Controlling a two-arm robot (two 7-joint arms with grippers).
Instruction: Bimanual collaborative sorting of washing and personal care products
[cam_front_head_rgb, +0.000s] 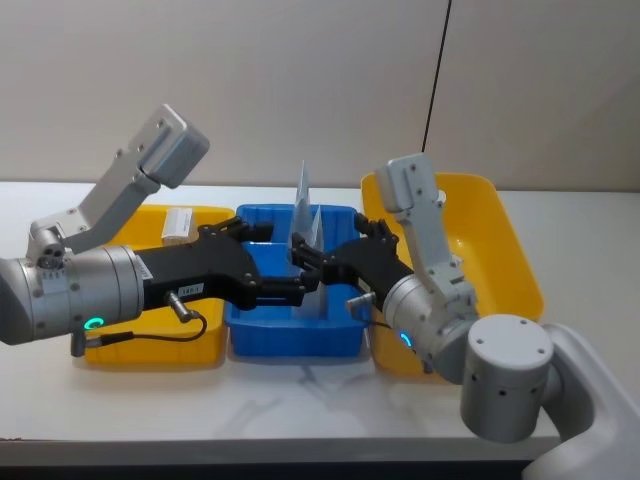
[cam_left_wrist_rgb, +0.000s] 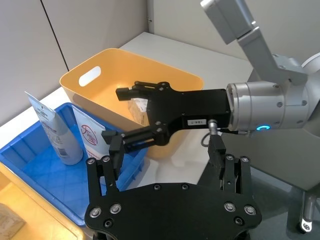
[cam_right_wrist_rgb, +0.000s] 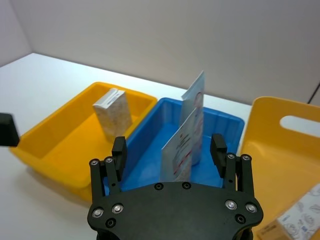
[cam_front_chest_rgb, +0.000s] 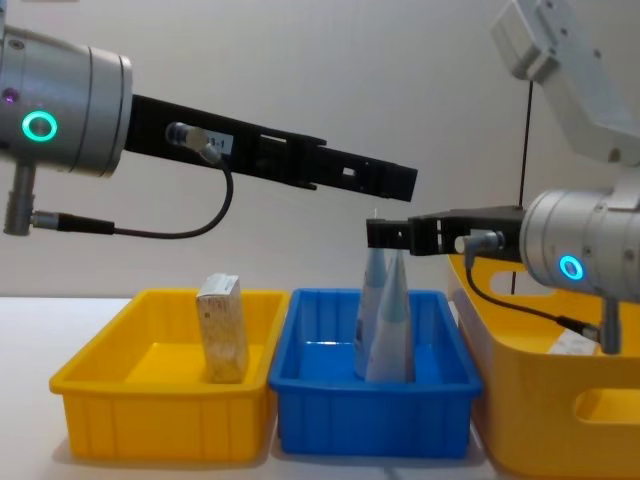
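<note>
Blue tubes (cam_front_head_rgb: 304, 215), two, stand upright in the blue bin (cam_front_head_rgb: 290, 345) in the head view, the tan speckled pack (cam_front_head_rgb: 178, 222) in the left yellow bin (cam_front_head_rgb: 150, 352); everything I see is binned, so I judge sorting nearly done. Left wrist view: my left gripper (cam_left_wrist_rgb: 164, 145) is spread wide, empty. Right wrist view: the right gripper (cam_right_wrist_rgb: 168, 145) gapes empty over the tubes; a white leaf-print pack (cam_right_wrist_rgb: 302, 212) lies in the right yellow bin (cam_right_wrist_rgb: 280, 150). Chest view: both arms meet over the blue bin, left higher.

Two pale blue tapering tubes (cam_front_chest_rgb: 392, 325) stand upright, side by side, in the blue bin (cam_front_chest_rgb: 370, 418). A tan speckled pack (cam_front_chest_rgb: 223, 328) stands on end in the left yellow bin (cam_front_chest_rgb: 150, 420). A white printed pack (cam_right_wrist_rgb: 301, 214) lies in the right yellow bin (cam_right_wrist_rgb: 277, 145).
</note>
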